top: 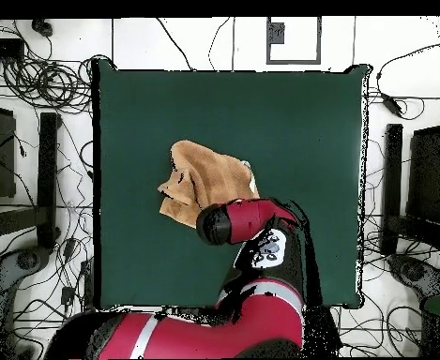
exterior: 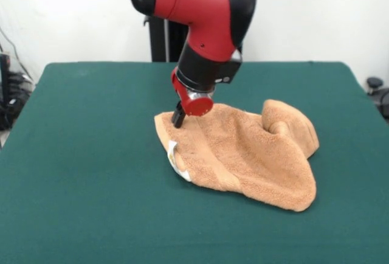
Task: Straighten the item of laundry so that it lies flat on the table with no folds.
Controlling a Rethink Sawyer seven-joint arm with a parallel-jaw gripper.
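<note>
The towel lies a little right of the middle of the table in the front view, bunched rather than flat. Its left part spreads low on the felt, with a flat woven band running across it toward the near edge; its right part rises in a rumpled hump with a deep fold at the far right corner. A small white tag curls out from the near left corner, resting along the towel's own edge.

In the overhead view the towel sits near the table's centre, and its side toward the robot is hidden under the arm.

The gripper comes down at the towel's far left corner — its dark tip is at the terry surface there, just behind the tag. Only a short black piece shows below the red wrist, and the pictures do not tell whether it is wide, narrow or holding the cloth. In the overhead view the gripper itself is hidden beneath the arm's red and black body.

The arm leans in from the top of the front view, tilted toward the left — its red wrist hangs directly over the towel's far edge. Around the table, on the floor, lie tangled cables.
</note>
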